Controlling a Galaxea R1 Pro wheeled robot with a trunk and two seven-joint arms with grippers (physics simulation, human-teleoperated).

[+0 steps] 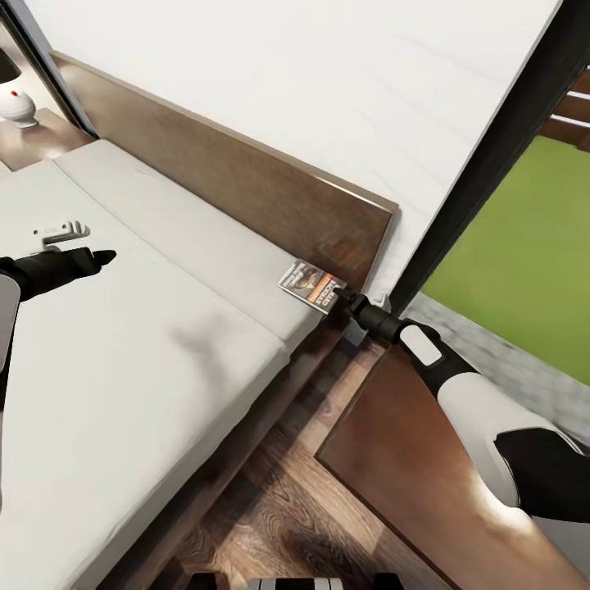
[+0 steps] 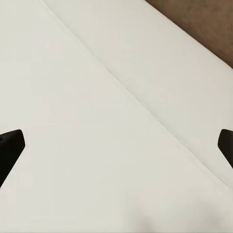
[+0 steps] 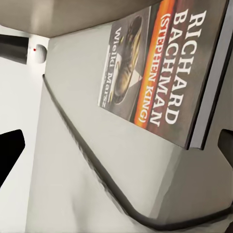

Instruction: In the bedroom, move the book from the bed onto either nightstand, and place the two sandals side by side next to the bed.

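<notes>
Reaching for the thin orange-and-black paperback book [image 1: 312, 287], the right end effector [image 1: 344, 299] gapes, unclamped. The book lies on the pale grey-white bed [image 1: 123, 360]'s far right corner; nightstand placement and sandals remain.

**Book at the bed's corner, right gripper beside it**

The book [image 1: 311, 287] lies on the bed [image 1: 156, 352] at the headboard end, just ahead of the right gripper [image 1: 346, 300]. Under that arm stands a nightstand [image 1: 410, 459]. The left gripper [image 1: 102, 257] hangs over the mattress, well apart from the book.
</notes>
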